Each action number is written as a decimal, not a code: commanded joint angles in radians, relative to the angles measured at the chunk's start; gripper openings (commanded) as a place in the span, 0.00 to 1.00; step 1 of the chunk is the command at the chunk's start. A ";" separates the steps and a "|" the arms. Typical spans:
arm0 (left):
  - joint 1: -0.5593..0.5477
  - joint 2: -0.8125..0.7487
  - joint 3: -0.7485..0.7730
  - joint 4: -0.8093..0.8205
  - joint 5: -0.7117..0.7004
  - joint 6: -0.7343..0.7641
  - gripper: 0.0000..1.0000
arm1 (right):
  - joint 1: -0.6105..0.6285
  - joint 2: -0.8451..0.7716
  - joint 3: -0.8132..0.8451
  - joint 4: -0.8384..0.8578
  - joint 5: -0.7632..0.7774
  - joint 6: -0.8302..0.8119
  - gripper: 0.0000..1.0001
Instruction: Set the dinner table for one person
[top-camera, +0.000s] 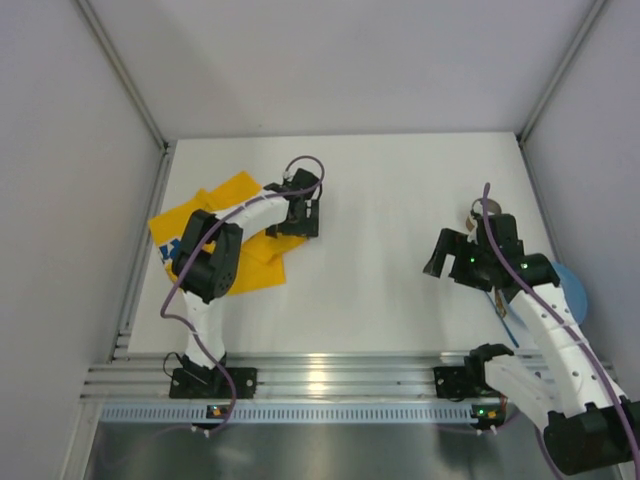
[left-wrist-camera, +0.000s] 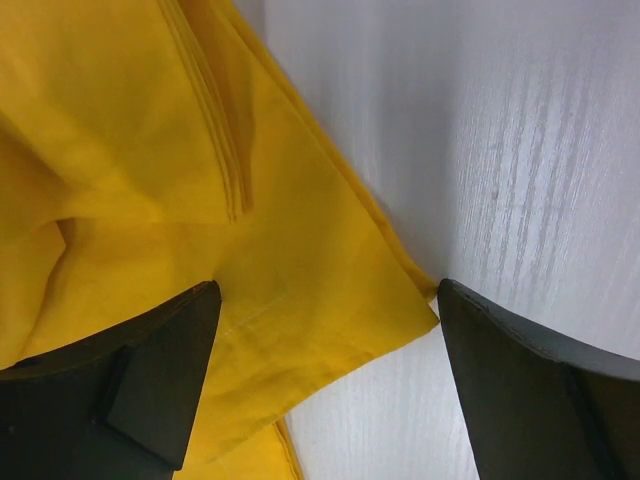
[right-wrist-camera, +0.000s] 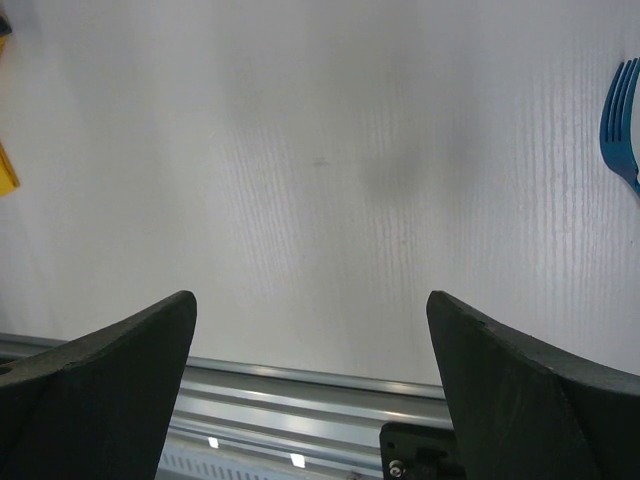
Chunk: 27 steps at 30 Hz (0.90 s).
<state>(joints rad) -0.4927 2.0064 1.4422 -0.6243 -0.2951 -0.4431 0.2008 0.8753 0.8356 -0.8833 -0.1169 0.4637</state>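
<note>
The dinner table (top-camera: 380, 200) is a plain white top. A crumpled yellow cloth mat (top-camera: 235, 225) lies at its left. My left gripper (top-camera: 297, 224) is open, low over the mat's right corner. In the left wrist view the gripper (left-wrist-camera: 330, 385) straddles that corner (left-wrist-camera: 400, 310): one finger (left-wrist-camera: 150, 380) is over the cloth (left-wrist-camera: 150, 150), the other over bare table (left-wrist-camera: 520, 150). My right gripper (top-camera: 448, 262) is open and empty above bare table (right-wrist-camera: 320, 150) at the right. A blue fork (right-wrist-camera: 622, 115) shows at the right wrist view's edge.
A blue plate (top-camera: 575, 290) sits at the table's right edge, partly under the right arm. A small greyish cup-like thing (top-camera: 482, 211) stands behind the right gripper. An aluminium rail (top-camera: 330, 375) runs along the near edge; it also shows in the right wrist view (right-wrist-camera: 300, 400).
</note>
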 joint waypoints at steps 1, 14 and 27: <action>0.003 0.051 0.034 -0.054 -0.030 0.024 0.95 | 0.008 -0.012 0.011 -0.005 0.017 -0.007 1.00; 0.003 0.117 0.148 -0.100 0.053 0.015 0.00 | 0.008 0.024 0.013 -0.003 0.036 -0.008 1.00; -0.050 0.293 0.915 -0.016 0.555 -0.488 0.10 | 0.009 0.024 0.086 -0.037 0.068 -0.010 1.00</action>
<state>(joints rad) -0.5072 2.2459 2.2414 -0.8261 -0.0021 -0.7197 0.2008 0.9005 0.8532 -0.9012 -0.0753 0.4637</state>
